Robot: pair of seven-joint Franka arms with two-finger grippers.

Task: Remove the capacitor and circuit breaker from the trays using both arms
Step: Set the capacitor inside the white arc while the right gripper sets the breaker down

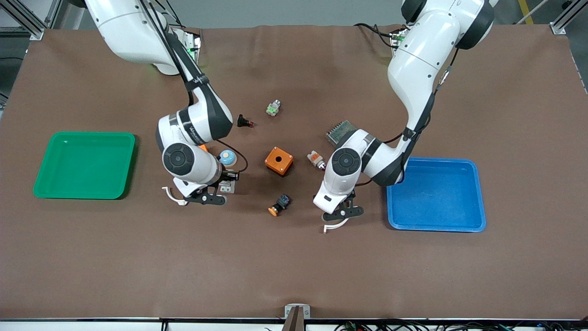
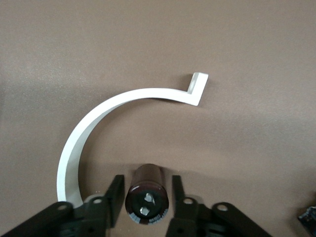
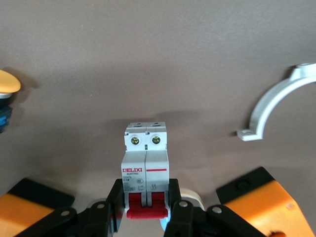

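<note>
The broad brown-covered table (image 1: 294, 266) is carrying everything, and the two big shallow plastic trays are sitting at its ends. The green tray (image 1: 85, 165) is at the right arm's end and the blue tray (image 1: 436, 193) at the left arm's end. Both are showing bare floors with no part lying in them, so the lifting-out half of the job is looking finished on both sides.

The right gripper (image 3: 145, 192) is hanging low over open table between the green tray and the square orange box with a round hole (image 1: 279, 160). It is clenching the light-grey rectangular circuit breaker (image 3: 146, 163) at its red switch end, with the screw-terminal end pointing away from the wrist. That part is well clear of its tray but not yet let go.

The left gripper (image 2: 147, 185) is sitting low over the table just beside the blue tray, on the side toward the middle. It is bracketing the tiny dark cylindrical capacitor (image 2: 147, 197), whose terminal end is facing the wrist camera. It is letting the capacitor go.

What is remaining, in my judgement, is only to release both parts on the table and draw the arms back.
</note>
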